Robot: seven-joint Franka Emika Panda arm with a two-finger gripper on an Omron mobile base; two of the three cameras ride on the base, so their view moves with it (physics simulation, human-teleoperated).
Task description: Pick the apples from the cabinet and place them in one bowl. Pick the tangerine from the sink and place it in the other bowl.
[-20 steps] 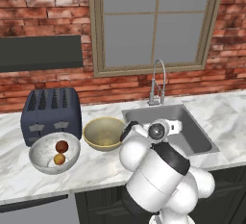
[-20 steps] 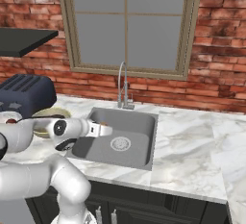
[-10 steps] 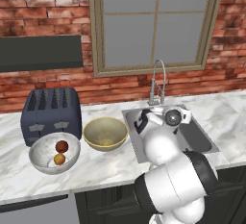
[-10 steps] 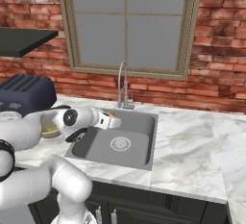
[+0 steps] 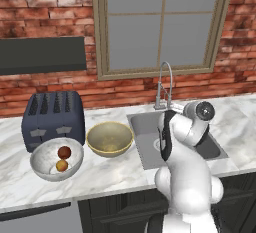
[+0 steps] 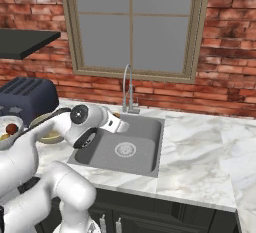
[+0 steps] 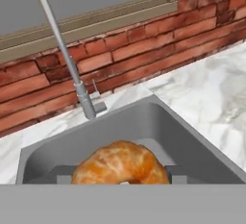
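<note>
The hand (image 6: 121, 125) is closed on the tangerine (image 7: 120, 164), held above the sink (image 7: 158, 122) near the faucet (image 7: 72, 69). The fruit is round and the grip appears shallow; a quick swing could roll it out, back into the basin. The tan bowl (image 5: 109, 138) stands on the bench (image 5: 105, 174) beside the sink; its near rim could clip the fruit on a low approach.

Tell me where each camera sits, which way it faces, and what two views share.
Left base view: behind the arm's left, facing the counter; shows the white bowl, tan bowl and arm.
Right base view: behind its right, facing the sink; shows arm and gripper.
Hand view: on the hand, facing sink and faucet; tangerine between the fingertips.
Both base views share the sink, faucet and toaster.
</note>
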